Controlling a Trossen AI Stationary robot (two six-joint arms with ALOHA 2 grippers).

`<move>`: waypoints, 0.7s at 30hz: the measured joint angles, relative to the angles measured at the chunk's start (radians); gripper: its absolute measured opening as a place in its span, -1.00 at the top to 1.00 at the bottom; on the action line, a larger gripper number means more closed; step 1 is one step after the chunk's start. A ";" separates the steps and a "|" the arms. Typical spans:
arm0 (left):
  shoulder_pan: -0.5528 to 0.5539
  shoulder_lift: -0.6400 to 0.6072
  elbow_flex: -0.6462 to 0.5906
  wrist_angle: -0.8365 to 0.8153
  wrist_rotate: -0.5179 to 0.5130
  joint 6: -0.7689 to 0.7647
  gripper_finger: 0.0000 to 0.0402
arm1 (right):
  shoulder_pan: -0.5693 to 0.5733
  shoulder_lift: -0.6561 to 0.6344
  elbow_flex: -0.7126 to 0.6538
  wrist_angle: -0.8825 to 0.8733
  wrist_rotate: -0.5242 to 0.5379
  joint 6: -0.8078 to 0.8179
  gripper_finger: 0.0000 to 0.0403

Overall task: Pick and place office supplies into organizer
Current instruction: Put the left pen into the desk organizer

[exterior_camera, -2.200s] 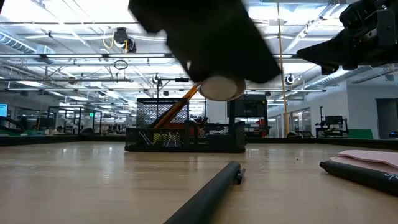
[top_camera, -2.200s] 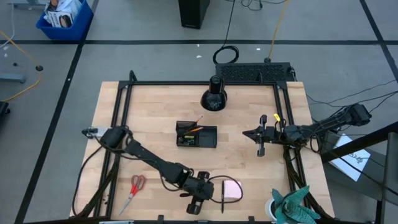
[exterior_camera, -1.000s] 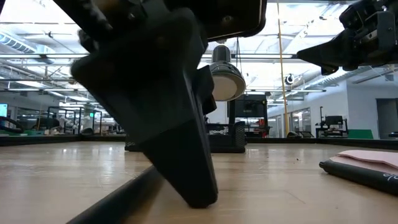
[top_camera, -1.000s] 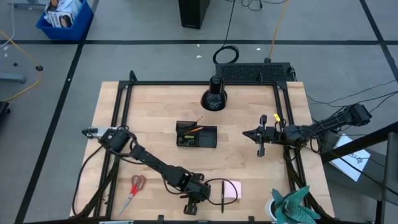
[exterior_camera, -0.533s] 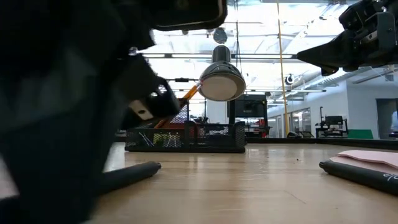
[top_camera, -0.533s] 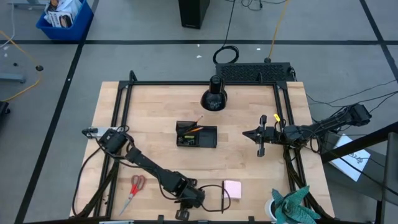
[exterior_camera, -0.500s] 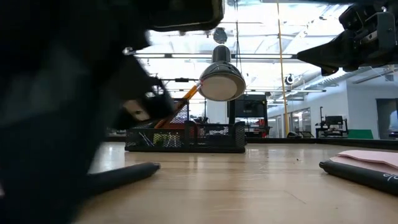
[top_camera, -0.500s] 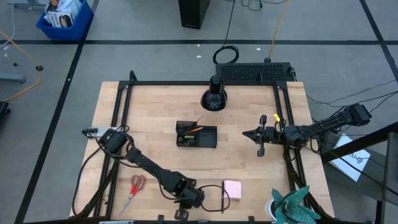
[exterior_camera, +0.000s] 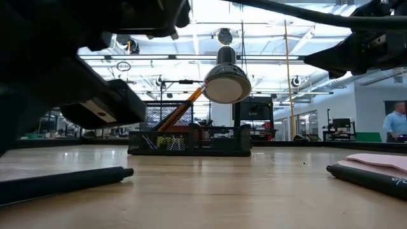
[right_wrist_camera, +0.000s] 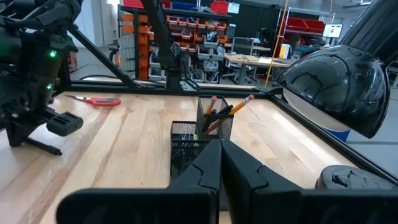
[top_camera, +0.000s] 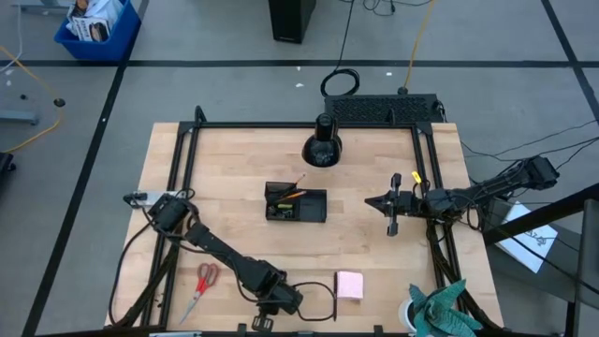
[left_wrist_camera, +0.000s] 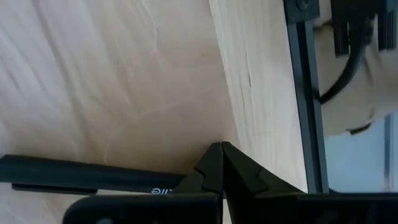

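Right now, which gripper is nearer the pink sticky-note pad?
Left. The left gripper is beside the pink sticky-note pad at the table's near edge; the right gripper hovers farther off, toward the table's right side.

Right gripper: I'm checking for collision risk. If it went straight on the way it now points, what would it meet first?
The right gripper, fingers shut, points at the organizer holding two orange pencils. Probably that mesh tray comes first; how far off it stands is unclear.

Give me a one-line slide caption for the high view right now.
Left gripper shut at the table's near edge beside a black pen, scissors still out, right gripper waiting shut.
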 joint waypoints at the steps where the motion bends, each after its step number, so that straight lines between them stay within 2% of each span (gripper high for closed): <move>1: -0.002 0.000 0.000 -0.008 0.010 -0.001 0.98 | 0.000 0.000 0.000 -0.002 0.000 0.000 0.98; 9: -0.035 -0.007 0.000 -0.064 0.023 0.001 0.97 | 0.000 0.000 0.000 -0.008 0.000 0.000 0.98; 18: -0.042 -0.093 -0.014 -0.106 -0.071 -0.003 0.99 | 0.000 0.000 0.000 0.001 0.000 0.001 0.98; 21: -0.040 -0.138 -0.010 -0.076 -0.113 -0.033 0.98 | 0.000 0.000 0.000 0.009 0.000 0.001 0.98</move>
